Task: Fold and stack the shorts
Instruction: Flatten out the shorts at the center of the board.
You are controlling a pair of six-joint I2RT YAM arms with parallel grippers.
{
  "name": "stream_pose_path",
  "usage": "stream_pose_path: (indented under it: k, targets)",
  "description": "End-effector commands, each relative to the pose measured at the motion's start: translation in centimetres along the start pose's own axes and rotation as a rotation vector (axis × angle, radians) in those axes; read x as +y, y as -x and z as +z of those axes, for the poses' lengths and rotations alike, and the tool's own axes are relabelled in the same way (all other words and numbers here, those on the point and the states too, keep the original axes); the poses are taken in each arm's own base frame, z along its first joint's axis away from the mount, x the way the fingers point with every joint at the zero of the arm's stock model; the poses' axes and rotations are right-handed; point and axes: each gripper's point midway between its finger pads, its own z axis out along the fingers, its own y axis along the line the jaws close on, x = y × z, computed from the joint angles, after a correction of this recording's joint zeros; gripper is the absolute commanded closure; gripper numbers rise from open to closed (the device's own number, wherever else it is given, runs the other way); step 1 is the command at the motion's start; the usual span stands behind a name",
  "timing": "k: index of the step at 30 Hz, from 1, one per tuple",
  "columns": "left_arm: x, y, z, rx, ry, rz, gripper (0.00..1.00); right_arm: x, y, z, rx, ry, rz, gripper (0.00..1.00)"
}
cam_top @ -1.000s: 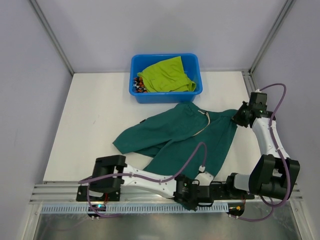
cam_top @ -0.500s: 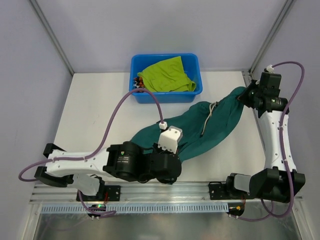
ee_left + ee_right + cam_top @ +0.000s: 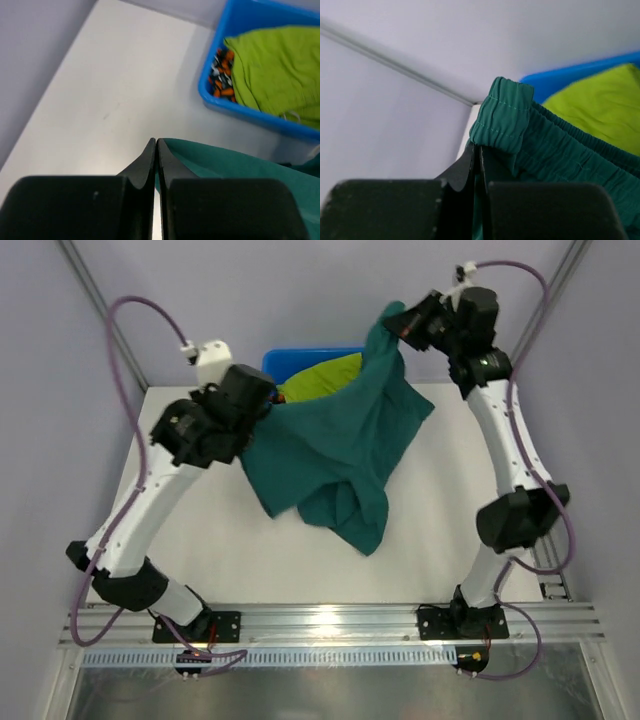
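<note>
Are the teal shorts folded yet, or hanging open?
Not folded: the teal shorts hang spread between the left gripper and right gripper, each shut on an edge.

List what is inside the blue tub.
In the blue tub, lime shorts lie on top; camouflage shorts peek out at its left edge beneath them. The tub floor and anything deeper are covered.

The left gripper [image 3: 156, 142] pinches the teal shorts [image 3: 240, 162] at their edge above the counter [image 3: 110, 100]. The tub [image 3: 235, 107] holds lime shorts [image 3: 280, 65] over camo shorts [image 3: 222, 75].
</note>
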Motion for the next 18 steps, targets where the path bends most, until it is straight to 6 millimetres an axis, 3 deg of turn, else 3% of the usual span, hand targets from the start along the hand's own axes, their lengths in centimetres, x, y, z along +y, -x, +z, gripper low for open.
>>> stream_pose_path:
  k: [1,3,5,8,9,10,11,12,13,14,15,16,17,18]
  targets:
    - [8.7,9.8,-3.6,-0.218,0.059,-0.146,1.0,19.5,4.0,-2.6,-0.095,0.521,-0.097,0.96]
    - [10.0,11.6,-4.6,-0.258,0.043,-0.155,1.0,22.6,4.2,-3.2,-0.086,0.664,-0.035,0.96]
    - [9.5,12.8,-6.1,-0.279,-0.068,-0.179,1.0,24.4,5.0,-5.2,-0.106,0.763,0.018,0.96]
    - [9.0,12.7,-8.3,-0.28,-0.228,-0.199,1.0,23.0,4.2,-6.8,-0.121,0.707,0.01,0.96]
    - [8.3,11.7,-8.3,-0.252,-0.267,-0.184,1.0,22.1,4.1,-7.1,-0.13,0.672,-0.021,0.97]
    - [8.6,11.3,-9.5,-0.252,-0.329,-0.192,1.0,18.8,3.0,-5.9,-0.102,0.588,-0.006,0.97]
    - [7.7,10.6,-10.2,-0.231,-0.407,-0.181,1.0,18.6,3.2,-8.3,-0.114,0.562,-0.017,0.97]
    - [6.2,9.9,-11.2,-0.205,-0.521,-0.169,1.0,17.2,3.1,-8.9,-0.127,0.518,-0.042,0.96]
    - [4.9,7.7,-10.9,-0.138,-0.575,-0.148,1.0,12.0,2.1,-7.9,-0.104,0.375,-0.009,0.97]
    - [5.2,6.7,-12.3,-0.126,-0.641,-0.165,1.0,9.9,1.8,-8.6,-0.108,0.303,-0.011,0.96]
    - [4.0,5.7,-13.6,-0.098,-0.751,-0.168,1.0,8.2,1.0,-11.3,-0.097,0.213,-0.001,0.97]
    - [2.8,2.3,-12.2,-0.001,-0.756,-0.166,1.0,3.9,-0.9,-11.3,-0.055,0.094,0.006,0.96]
    - [2.6,0.9,-12.4,0.034,-0.787,-0.182,1.0,-0.7,-1.8,-12.7,-0.031,-0.06,0.043,0.96]
    - [3.1,0.2,-13.7,0.025,-0.849,-0.215,1.0,-2.0,-2.0,-15.1,-0.054,-0.117,0.022,0.96]
